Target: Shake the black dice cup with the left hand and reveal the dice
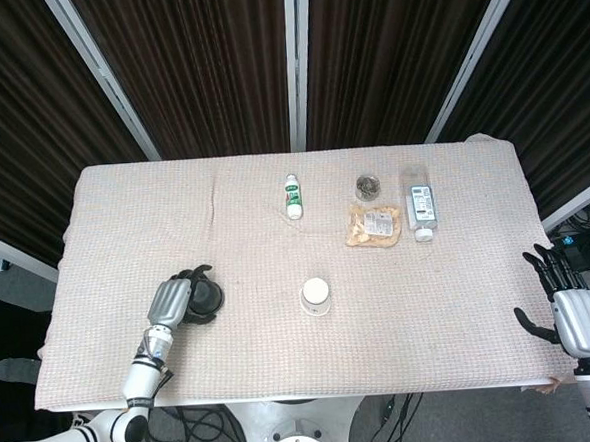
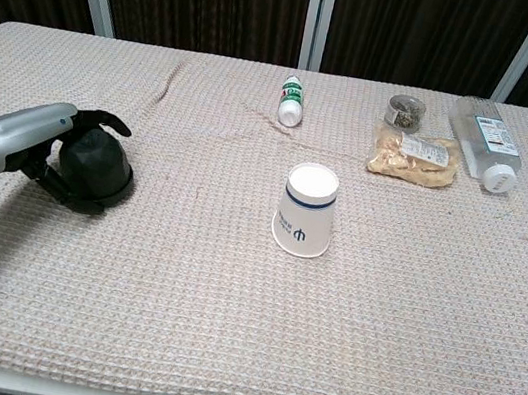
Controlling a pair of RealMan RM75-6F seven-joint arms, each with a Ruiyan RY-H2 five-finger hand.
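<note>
The black dice cup (image 2: 99, 168) (image 1: 206, 299) stands upside down on the cloth at the table's front left. My left hand (image 2: 38, 144) (image 1: 172, 301) grips it from its left side, dark fingers curled over the top and around the base. No dice show; the cup hides whatever lies beneath. My right hand (image 1: 573, 309) hangs open off the table's right edge, fingers spread, holding nothing; the chest view does not show it.
An upturned white paper cup (image 2: 307, 209) stands mid-table. At the back lie a small white bottle (image 2: 290, 100), a round tin (image 2: 405, 110), a snack bag (image 2: 414, 156) and a clear plastic bottle (image 2: 487, 144) on its side. A beige waffle cloth (image 2: 242, 326) covers the table.
</note>
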